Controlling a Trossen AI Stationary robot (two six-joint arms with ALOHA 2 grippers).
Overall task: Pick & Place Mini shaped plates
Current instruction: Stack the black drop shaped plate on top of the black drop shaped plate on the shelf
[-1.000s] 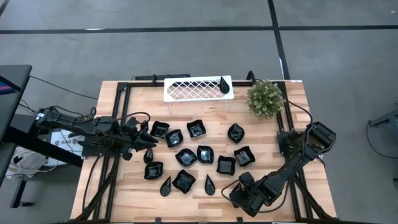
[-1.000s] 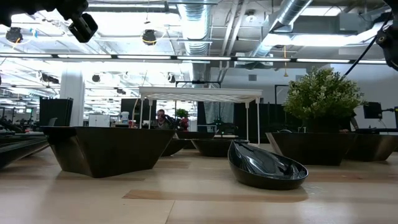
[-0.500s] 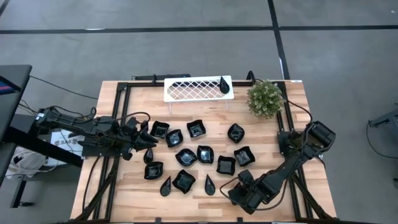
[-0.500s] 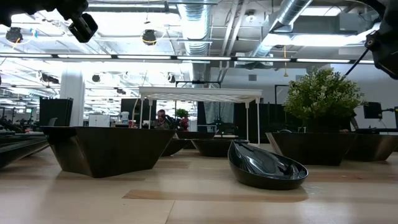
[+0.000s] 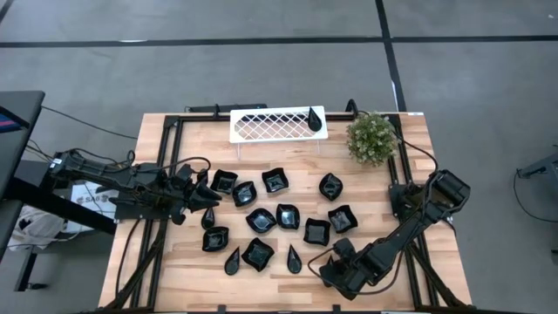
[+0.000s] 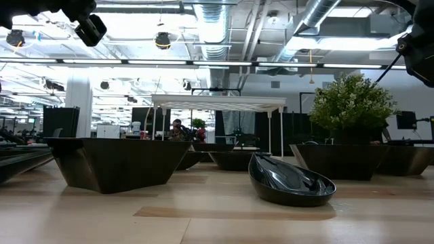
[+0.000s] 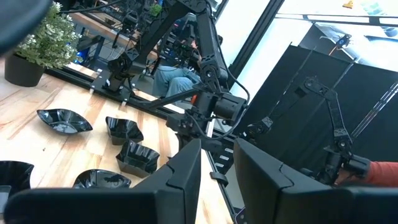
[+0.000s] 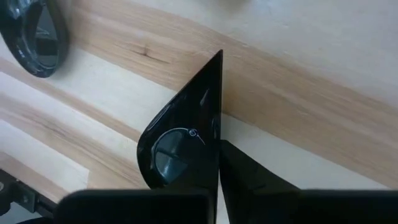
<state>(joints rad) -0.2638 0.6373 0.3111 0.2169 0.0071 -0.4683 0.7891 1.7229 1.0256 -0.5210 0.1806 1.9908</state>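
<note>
So the glossy black teardrop-shaped plate [image 8: 183,137] is right in the right gripper [image 8: 219,146]. The right wrist view shows it tipped up against one dark finger [image 8: 249,177], pointed tip facing away. The claw looks clamped tight on it, though the other finger is partly hidden behind the plate. All of this is at the near edge of the light wooden table [image 5: 410,174], right of centre, where the right gripper [image 5: 330,269] sits low. I can't make out the held plate itself from the high view.

The rest of the small black mini plates [image 5: 288,215], some squarish and wavy, some teardrop, are spread across the middle of the table. One more teardrop plate [image 5: 314,118] lies on the right end of the white lattice tray [image 5: 270,126] at the far edge. A bushy green potted plant [image 5: 372,138] stands beside that tray.

The left gripper [image 5: 212,199] hangs over the left side near the plates, with its fingers [image 7: 186,177] parted and nothing between them.
</note>
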